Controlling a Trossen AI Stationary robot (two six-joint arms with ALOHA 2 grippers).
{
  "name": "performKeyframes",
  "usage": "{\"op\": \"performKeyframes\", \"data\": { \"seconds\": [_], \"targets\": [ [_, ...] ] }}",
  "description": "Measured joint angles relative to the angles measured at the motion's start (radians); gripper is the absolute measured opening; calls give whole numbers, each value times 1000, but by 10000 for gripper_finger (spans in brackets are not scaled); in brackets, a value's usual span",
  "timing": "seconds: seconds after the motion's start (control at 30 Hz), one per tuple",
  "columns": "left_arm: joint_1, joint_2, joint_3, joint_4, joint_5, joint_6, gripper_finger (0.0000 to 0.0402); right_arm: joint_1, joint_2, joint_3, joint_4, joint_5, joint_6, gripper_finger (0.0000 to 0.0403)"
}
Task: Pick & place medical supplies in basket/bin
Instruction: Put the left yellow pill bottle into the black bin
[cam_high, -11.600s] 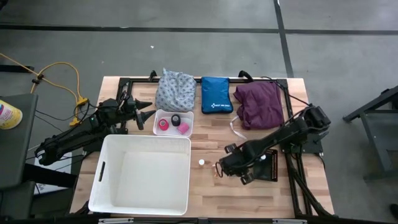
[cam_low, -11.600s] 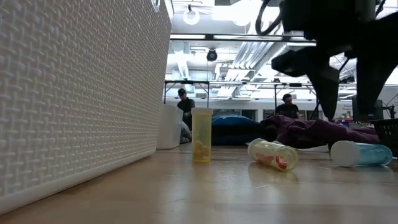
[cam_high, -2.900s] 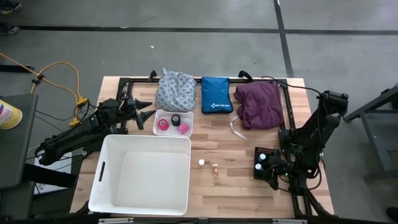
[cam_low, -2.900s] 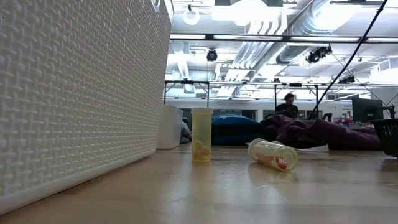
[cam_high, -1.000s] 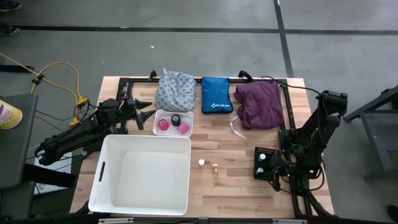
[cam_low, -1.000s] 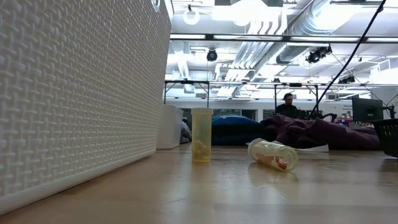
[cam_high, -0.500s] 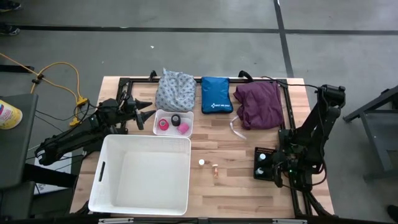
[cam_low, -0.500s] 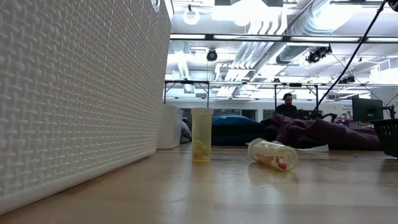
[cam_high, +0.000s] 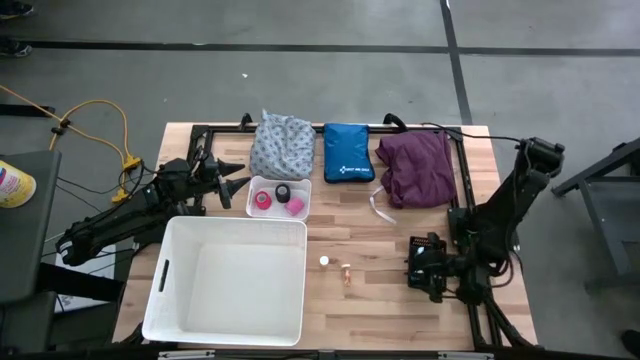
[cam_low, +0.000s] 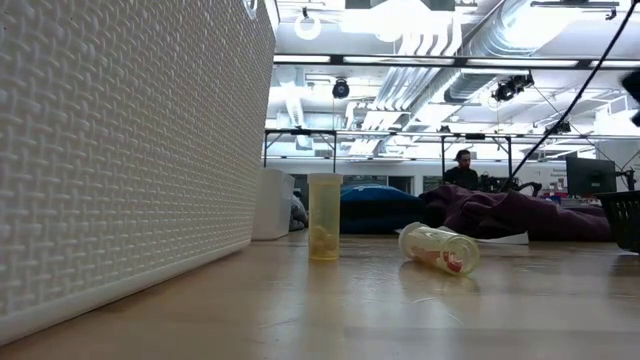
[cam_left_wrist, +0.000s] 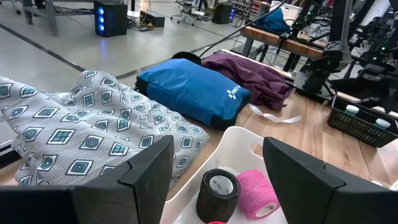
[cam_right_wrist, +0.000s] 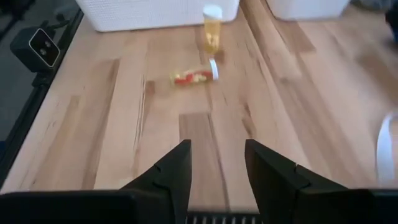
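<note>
Turning from the black basket (cam_high: 432, 262) toward the two vials (cam_right_wrist: 209, 46), the empty right claw (cam_right_wrist: 216, 163) is narrowly parted; both vials remain on the counter (cam_high: 380, 290), bin (cam_high: 232, 280) unfilled.

i see a grey-white cloth (cam_high: 282, 144) with a diamond pattern at the far edge, a blue pouch (cam_high: 348, 152) with white print beside it, then a purple cloth (cam_high: 417, 166). the small tray (cam_high: 261, 210) holds pink tape (cam_high: 295, 207) and black tape (cam_high: 284, 193). the bin (cam_high: 170, 290) is white and woven-textured. the table (cam_high: 370, 300) is pale wood.
</note>
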Motion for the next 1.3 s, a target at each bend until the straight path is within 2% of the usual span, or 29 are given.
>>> {"op": "performKeyframes", "data": {
  "seconds": [0.23, 0.4, 0.63, 0.87, 1.07, 1.17, 1.3],
  "targets": [
    [0, 0, 0, 0, 0, 0, 240, -197, 0, 25, 197, -153, -376, 137],
    [0, 0, 0, 0, 0, 0, 240, -330, 3, 25, 308, -282, -545, 137],
    [0, 0, 0, 0, 0, 0, 240, -425, 4, 25, 329, -388, -603, 137],
    [0, 0, 0, 0, 0, 0, 240, -451, 47, 25, 363, -392, -649, 137],
    [0, 0, 0, 0, 0, 0, 240, -495, 158, 30, 501, -393, -728, 137],
    [0, 0, 0, 0, 0, 0, 240, -537, 214, 95, 474, -395, -762, 137],
    [0, 0, 0, 0, 0, 0, 240, -603, 299, 218, 391, -465, -820, 137]
  ]
}}
